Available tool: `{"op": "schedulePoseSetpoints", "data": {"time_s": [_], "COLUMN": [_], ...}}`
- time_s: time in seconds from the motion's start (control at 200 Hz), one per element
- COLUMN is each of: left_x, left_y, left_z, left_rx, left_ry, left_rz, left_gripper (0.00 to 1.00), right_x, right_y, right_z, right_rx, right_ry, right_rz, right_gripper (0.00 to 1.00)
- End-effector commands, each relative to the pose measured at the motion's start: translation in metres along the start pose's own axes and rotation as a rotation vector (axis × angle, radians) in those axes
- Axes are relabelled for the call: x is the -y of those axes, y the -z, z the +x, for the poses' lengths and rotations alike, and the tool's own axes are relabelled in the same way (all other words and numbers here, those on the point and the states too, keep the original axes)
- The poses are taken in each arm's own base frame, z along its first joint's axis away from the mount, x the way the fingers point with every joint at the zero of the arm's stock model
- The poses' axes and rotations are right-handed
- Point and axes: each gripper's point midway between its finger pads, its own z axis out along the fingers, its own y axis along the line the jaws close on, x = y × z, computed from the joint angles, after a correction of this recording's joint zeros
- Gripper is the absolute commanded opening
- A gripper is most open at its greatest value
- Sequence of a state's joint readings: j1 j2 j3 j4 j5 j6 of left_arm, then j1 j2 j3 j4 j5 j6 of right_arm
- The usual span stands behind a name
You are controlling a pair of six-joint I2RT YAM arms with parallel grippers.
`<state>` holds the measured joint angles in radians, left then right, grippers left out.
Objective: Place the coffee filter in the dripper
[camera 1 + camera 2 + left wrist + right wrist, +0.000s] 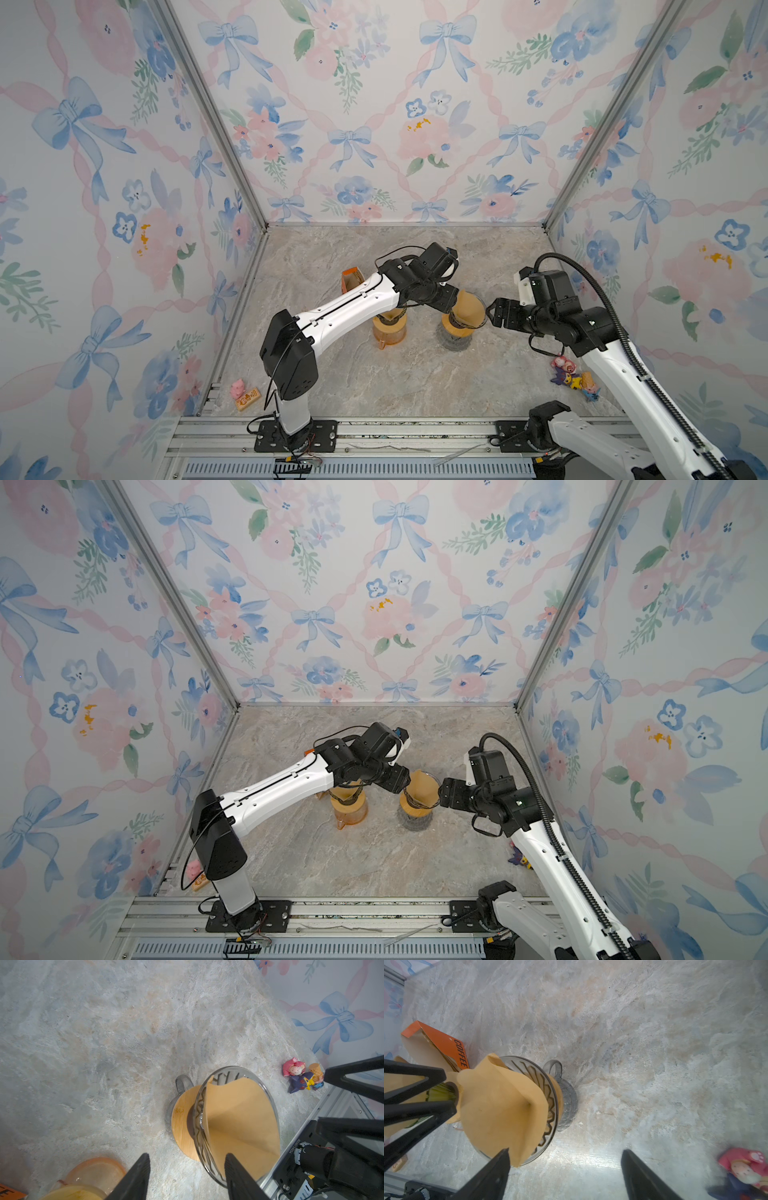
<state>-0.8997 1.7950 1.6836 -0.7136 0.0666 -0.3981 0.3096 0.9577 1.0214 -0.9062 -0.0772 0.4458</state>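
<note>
Left tool [187, 1155], jaws spread, at dripper [198, 1118] rim; right tool [566, 1150] gapes opposite.

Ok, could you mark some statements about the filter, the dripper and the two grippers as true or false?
1. The brown filter is inside the glass dripper. True.
2. The right gripper is shut on the filter. False: its jaws stand wide apart, gripping nothing.
3. The orange box reads TEA. False: it reads COFFEE.
4. The left gripper is at the dripper. True.
</note>
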Motion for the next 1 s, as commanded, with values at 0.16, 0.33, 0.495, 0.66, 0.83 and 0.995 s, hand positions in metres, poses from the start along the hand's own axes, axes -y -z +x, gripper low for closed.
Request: {"op": "schedulePoseSetpoints", "data": {"time_s": [0.16,0.33,0.495,0.66,0.83,0.995], "left_x": [0.002,-0.009,-0.02,-0.023,-0.021,-0.02], "left_y": [-0.019,-0.025,-0.025,-0.025,-0.027,-0.027], "left_z": [-0.003,0.001,0.006,0.008,0.009,0.01], "left_rx": [-0.041,-0.054,-0.066,-0.07,-0.077,-0.079], "left_ry": [0.04,0.057,0.075,0.079,0.077,0.076], "left_rz": [0.03,0.005,-0.011,-0.013,-0.006,0.003], "left_gripper": [0.59,0.58,0.58,0.57,0.57,0.57], "right_x": [-0.013,-0.019,-0.019,-0.019,-0.023,-0.025], "right_y": [-0.023,-0.031,-0.036,-0.041,-0.043,-0.041], "right_z": [0.005,0.004,0.002,0.003,0.003,0.001], "right_rx": [-0.057,-0.064,-0.067,-0.077,-0.08,-0.077], "right_ry": [-0.068,-0.095,-0.113,-0.126,-0.127,-0.123], "right_rz": [-0.153,-0.192,-0.195,-0.199,-0.218,-0.23], "right_gripper": [0.7,0.62,0.58,0.57,0.54,0.46]}}
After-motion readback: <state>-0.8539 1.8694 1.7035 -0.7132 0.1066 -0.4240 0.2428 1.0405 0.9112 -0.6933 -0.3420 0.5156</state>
